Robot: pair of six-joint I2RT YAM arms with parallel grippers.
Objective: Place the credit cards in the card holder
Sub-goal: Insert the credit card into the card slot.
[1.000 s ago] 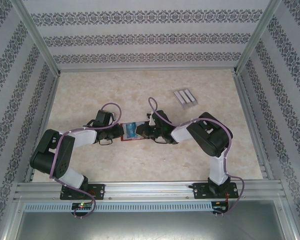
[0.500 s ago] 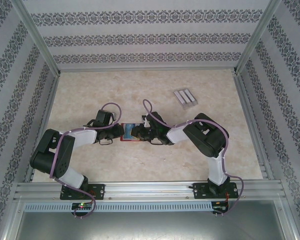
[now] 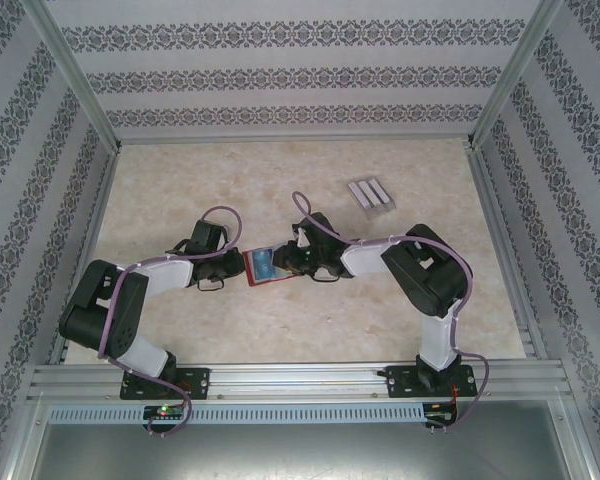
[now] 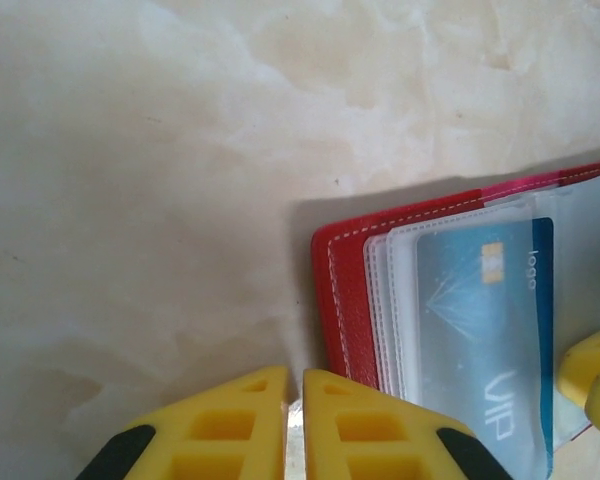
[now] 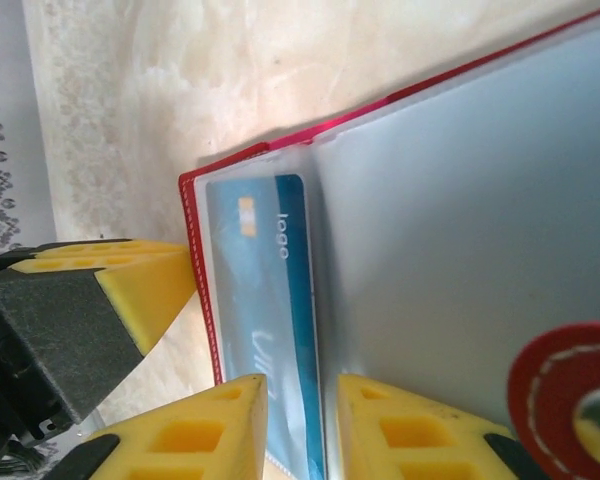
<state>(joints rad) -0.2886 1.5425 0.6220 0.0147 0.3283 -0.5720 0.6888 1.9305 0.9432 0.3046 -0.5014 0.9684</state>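
Since the earlier frames the card holder [image 3: 263,267] has swung out of level and is now lying skewed on the bench [image 3: 280,180], with more of its open inside showing. The right arm [image 3: 420,268] has drawn its elbow a little toward the right wall, while the left arm [image 3: 130,290] is sitting as it was.

The holder is lying open near mid-bench, between the two wrists, red cover down and clear pockets up. Its stitched red edge is running just beside the left fingers [image 4: 265,392]. Bare bench is lying open on its far side and its near side. The credit cards [image 3: 370,195], three light-grey pieces side by side, are resting toward the far right, well apart from the holder and away from the patterned walls [image 3: 300,75] closing in three sides. A metal rail [image 3: 300,372] is bounding the near edge.

The left arm is reaching in low from the left, folded at the elbow. Its fingers are pressed almost together with a thin slit between them; whether anything thin is caught there cannot be told. The right arm is reaching in from the right. The right fingers [image 5: 235,402] are standing a little apart astride the edge of the clear pocket leaves; whether they are pressing on it cannot be told. The round red snap tab [image 5: 565,385] is sitting beside them.

A blue card [image 4: 480,330] is sitting in the front pocket, reading "VIP" and "logo".
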